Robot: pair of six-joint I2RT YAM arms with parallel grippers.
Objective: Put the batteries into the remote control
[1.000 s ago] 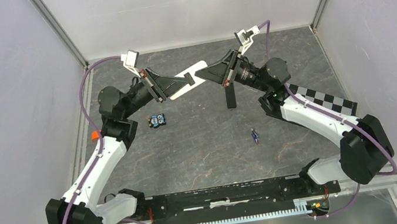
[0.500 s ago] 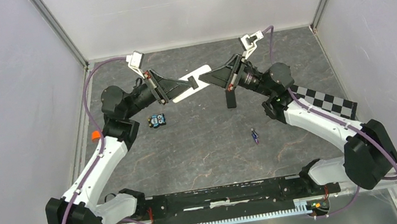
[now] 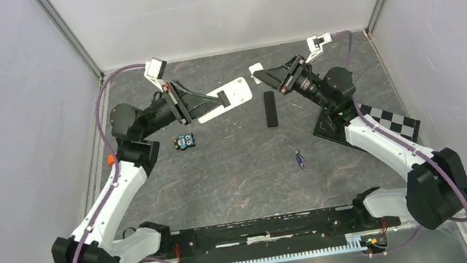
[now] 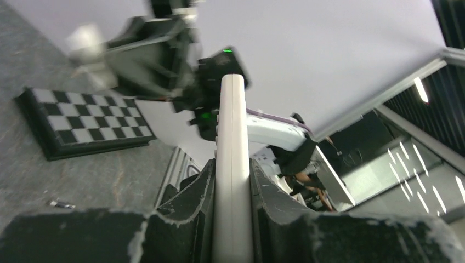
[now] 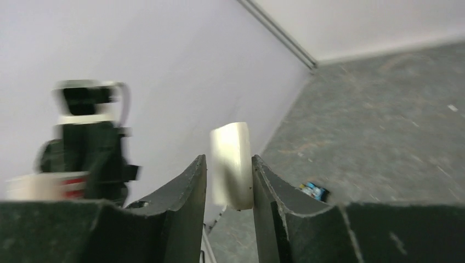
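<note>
My left gripper (image 3: 208, 104) is shut on a white remote (image 3: 233, 92) and holds it above the table at the back; in the left wrist view the remote (image 4: 232, 137) stands edge-on between the fingers. My right gripper (image 3: 265, 73) is shut on a small white cover piece (image 3: 255, 69), held apart from the remote, to its right; the right wrist view shows the cover piece (image 5: 231, 164) between the fingers. Two slim bluish-purple batteries lie together on the table, also in the left wrist view (image 4: 61, 204). No third battery is in view.
A black remote (image 3: 270, 108) lies on the table below the right gripper. A small blue-and-black object (image 3: 184, 141) lies near the left arm, also in the right wrist view (image 5: 314, 190). A checkerboard plate (image 3: 390, 120) sits at the right. Walls enclose the table.
My right gripper has pulled back to the right, away from the white remote, carrying the small white cover piece. The left gripper still holds the remote, almost unmoved.
</note>
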